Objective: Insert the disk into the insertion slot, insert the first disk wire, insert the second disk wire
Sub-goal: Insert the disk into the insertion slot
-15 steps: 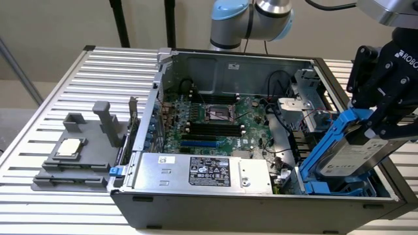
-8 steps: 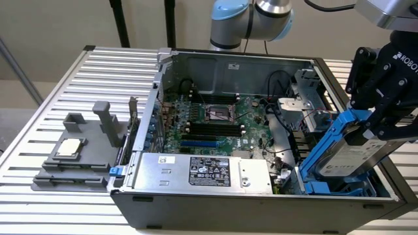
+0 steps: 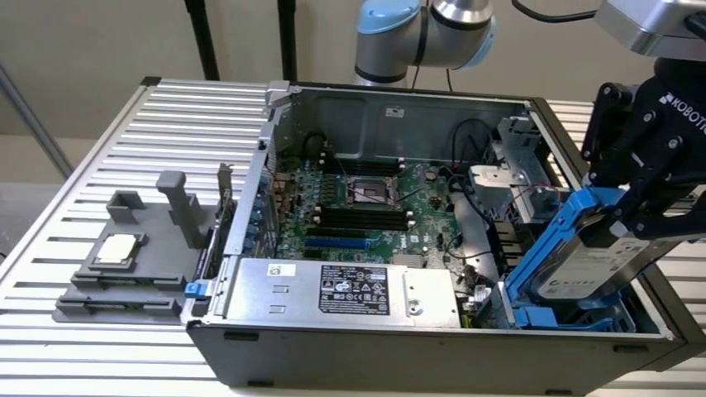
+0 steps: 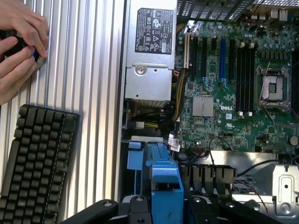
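The disk [image 3: 590,266], silver-grey with a white label in a bright blue carrier frame, hangs tilted with its lower end down at the drive cage, at the exterior view's right. My black gripper [image 3: 631,217] is shut on the carrier's upper end. Under the disk lies the insertion slot [image 3: 568,319], marked by blue plastic rails in the grey cage at the case's front right corner. In the wrist view the blue carrier [image 4: 163,179] sticks out from between my fingers [image 4: 135,207], over a blue rail [image 4: 134,158] of the cage. Thin red and black wires [image 3: 531,198] lie just behind the cage.
The open computer case holds a green board [image 3: 369,207] and a silver power-supply box [image 3: 342,289]. A grey fixture [image 3: 132,256] with a chip stands on the slatted table at the exterior view's left. Beside the case lie a black keyboard [image 4: 37,163] and a person's hands [image 4: 18,42].
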Robot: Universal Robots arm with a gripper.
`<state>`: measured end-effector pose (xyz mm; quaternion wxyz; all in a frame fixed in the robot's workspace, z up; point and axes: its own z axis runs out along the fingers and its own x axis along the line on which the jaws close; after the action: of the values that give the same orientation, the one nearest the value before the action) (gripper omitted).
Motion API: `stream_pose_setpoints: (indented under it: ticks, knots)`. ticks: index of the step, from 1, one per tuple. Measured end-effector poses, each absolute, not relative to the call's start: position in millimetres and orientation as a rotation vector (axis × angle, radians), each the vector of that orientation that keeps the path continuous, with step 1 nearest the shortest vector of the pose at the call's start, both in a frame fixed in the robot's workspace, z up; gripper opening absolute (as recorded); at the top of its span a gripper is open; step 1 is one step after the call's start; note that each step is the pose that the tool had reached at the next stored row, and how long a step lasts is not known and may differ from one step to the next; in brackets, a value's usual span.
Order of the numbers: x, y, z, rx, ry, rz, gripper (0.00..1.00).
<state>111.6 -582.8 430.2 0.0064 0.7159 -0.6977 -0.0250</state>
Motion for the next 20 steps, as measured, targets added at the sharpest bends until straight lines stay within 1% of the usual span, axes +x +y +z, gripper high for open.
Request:
stream_pose_setpoints:
  ticks: [5,6,14,20]
  knots:
    - [111,-583,430,2.24,-2.183,-0.078,0.34]
    - [111,-583,429,2.24,-2.183,-0.079,0.4]
    - [112,-583,429,2.24,-2.184,-0.079,0.4]
    - [112,-583,419,2.243,-2.185,-0.074,0.4]
